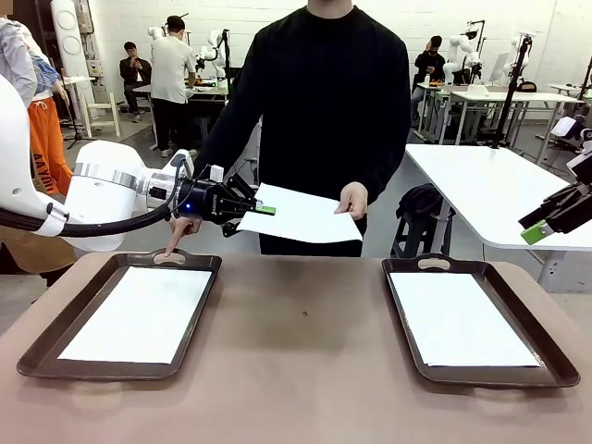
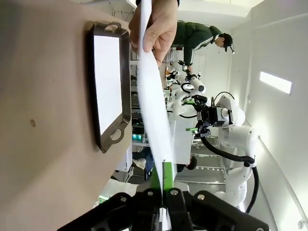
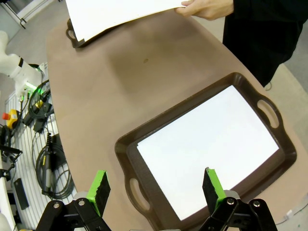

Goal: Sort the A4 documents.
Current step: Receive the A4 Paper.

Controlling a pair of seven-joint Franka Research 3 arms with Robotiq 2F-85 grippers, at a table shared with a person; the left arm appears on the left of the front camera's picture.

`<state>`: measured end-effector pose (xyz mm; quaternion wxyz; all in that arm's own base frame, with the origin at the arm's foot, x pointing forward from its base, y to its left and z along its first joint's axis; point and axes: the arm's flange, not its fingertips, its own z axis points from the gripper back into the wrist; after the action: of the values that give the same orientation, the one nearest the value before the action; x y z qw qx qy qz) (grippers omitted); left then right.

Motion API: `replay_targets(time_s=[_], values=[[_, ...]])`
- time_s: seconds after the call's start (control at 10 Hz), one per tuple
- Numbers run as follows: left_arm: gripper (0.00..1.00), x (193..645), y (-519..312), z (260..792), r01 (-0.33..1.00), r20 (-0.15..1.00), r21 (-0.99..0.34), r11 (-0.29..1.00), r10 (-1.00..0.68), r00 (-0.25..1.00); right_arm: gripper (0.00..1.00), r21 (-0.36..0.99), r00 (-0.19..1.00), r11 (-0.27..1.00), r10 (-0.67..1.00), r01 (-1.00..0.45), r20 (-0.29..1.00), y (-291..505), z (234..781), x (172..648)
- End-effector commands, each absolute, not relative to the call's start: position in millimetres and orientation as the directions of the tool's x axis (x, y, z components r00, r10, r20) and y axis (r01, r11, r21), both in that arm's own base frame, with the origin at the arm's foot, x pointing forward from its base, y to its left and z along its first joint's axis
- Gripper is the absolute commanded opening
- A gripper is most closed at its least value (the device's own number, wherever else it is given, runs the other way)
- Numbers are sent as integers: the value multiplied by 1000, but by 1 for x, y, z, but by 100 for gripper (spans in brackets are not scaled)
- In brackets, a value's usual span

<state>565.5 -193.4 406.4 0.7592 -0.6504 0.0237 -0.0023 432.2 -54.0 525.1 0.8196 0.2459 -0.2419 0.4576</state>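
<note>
Held sheet (image 1: 298, 215) lies flat; long axis left-right.

Right gripper hanging open over a tray with a sheet in it

The right gripper (image 3: 156, 188) hangs above the brown table (image 3: 91, 91), its two green-padded fingers (image 3: 100, 185) set wide apart with nothing between them. Below lies a dark brown handled tray (image 3: 126, 144) with a white A4 sheet (image 3: 207, 154) flat inside it. Farther off, a person's hand (image 3: 207, 7) holds another white sheet (image 3: 115, 12) in the air above a second tray (image 3: 73, 34) at the table's far corner. Cables (image 3: 36, 101) lie on the ribbed metal bench beside the table.
</note>
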Motion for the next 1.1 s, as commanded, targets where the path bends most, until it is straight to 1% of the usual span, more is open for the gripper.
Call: replay_targets(time_s=[0.0,0.2,0.4,0.5,1.0], values=[[0,566,-194,407,-13,-16,-987,160,-16,1000,100,174,465,467,633,-867,619,-54,524,433],[0,564,-194,406,-19,-21,-987,159,-15,1000,100,174,465,467,633,-867,619,-54,524,433],[0,562,-191,408,-65,-66,-985,161,2,998,100,174,465,467,633,-867,619,-54,524,433],[0,566,-192,406,-28,-32,-987,160,-25,999,100,174,465,467,633,-867,619,-54,524,433],[0,566,-192,406,-28,-32,-987,160,-25,999,100,174,465,467,633,-867,619,-54,524,433]])
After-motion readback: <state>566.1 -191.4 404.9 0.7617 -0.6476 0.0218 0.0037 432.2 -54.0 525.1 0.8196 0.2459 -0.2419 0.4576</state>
